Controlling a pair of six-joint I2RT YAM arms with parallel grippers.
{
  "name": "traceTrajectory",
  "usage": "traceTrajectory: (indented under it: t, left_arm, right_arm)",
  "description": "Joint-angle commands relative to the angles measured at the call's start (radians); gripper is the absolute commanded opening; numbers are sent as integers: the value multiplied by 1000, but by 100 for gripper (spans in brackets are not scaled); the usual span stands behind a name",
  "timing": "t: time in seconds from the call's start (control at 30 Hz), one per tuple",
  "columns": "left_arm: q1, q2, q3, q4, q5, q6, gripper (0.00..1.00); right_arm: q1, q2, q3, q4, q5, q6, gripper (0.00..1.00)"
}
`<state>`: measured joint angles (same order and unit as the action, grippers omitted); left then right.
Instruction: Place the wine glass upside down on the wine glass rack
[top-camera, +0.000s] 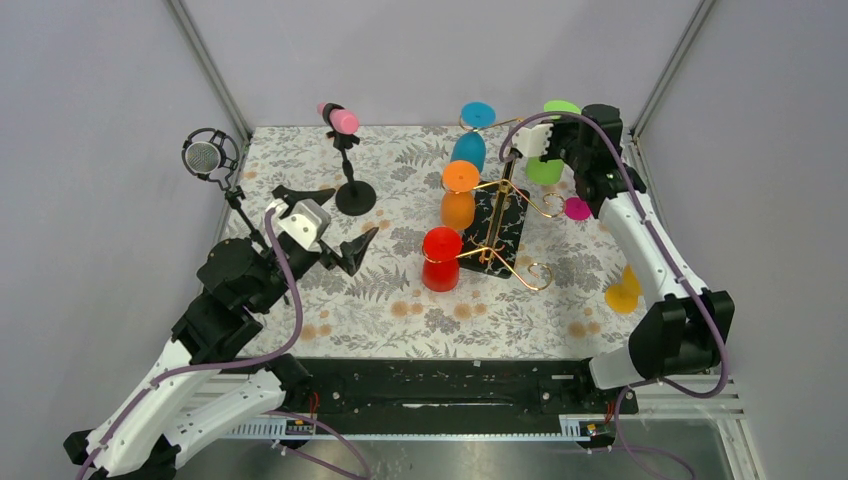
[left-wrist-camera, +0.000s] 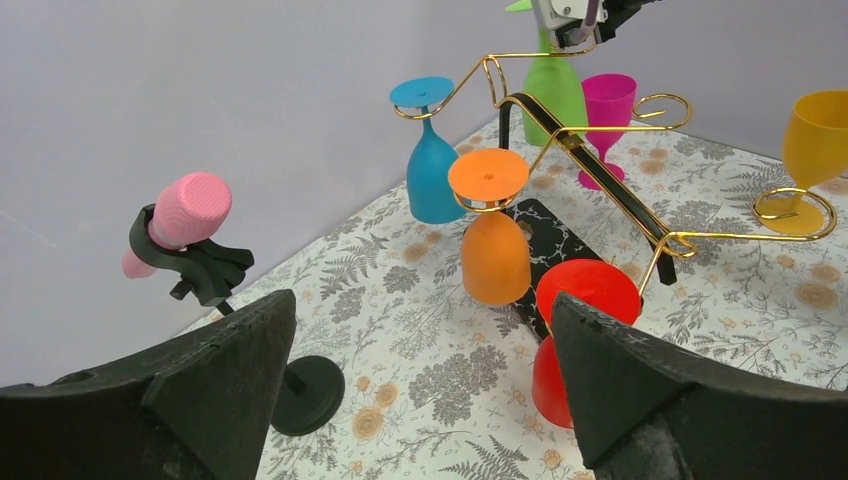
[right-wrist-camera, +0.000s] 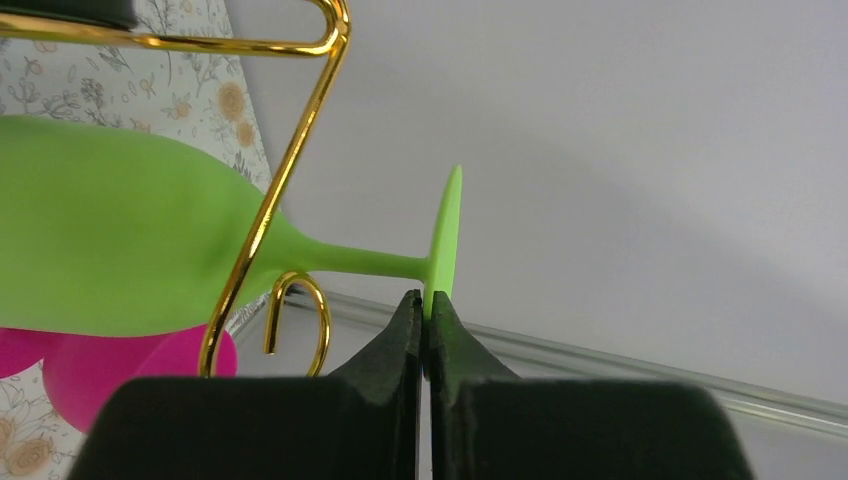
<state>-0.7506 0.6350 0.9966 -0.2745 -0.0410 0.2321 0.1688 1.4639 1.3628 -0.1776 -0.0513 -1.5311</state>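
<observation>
The gold wire wine glass rack (top-camera: 512, 192) stands on its black speckled base (top-camera: 497, 232) at the table's middle right. My right gripper (right-wrist-camera: 426, 310) is shut on the rim of the foot of a green wine glass (right-wrist-camera: 120, 245). It holds the glass upside down at the rack's far right arm (right-wrist-camera: 270, 200), which crosses it where bowl meets stem. The top view shows the green glass (top-camera: 545, 168) under that gripper (top-camera: 553, 115). My left gripper (left-wrist-camera: 420, 300) is open and empty, high over the table at the left (top-camera: 355, 212).
Blue (top-camera: 467, 150), orange (top-camera: 458, 205) and red (top-camera: 440, 258) glasses hang upside down on the rack's left arms. A magenta glass (top-camera: 577, 208) and a yellow glass (top-camera: 622, 292) stand right of the rack. A pink microphone (top-camera: 340, 120) on a black stand and a grey microphone (top-camera: 205, 157) stand at the left.
</observation>
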Motion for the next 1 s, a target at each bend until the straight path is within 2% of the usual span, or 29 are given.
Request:
traceTrajectory:
  t: [0.0,0.33,0.97]
  left_arm:
    - [-4,2,1,26,22,11,99]
    - [-4,1,-13,20,36,16,99]
    - [-4,33,-18,26,85,31,99]
  right_arm:
    - [-4,-60,-24,44,-94,-44,0]
    - [-4,-102,-85,36,-134,-28,0]
    - [-6,-181,-154,38,-80,30,0]
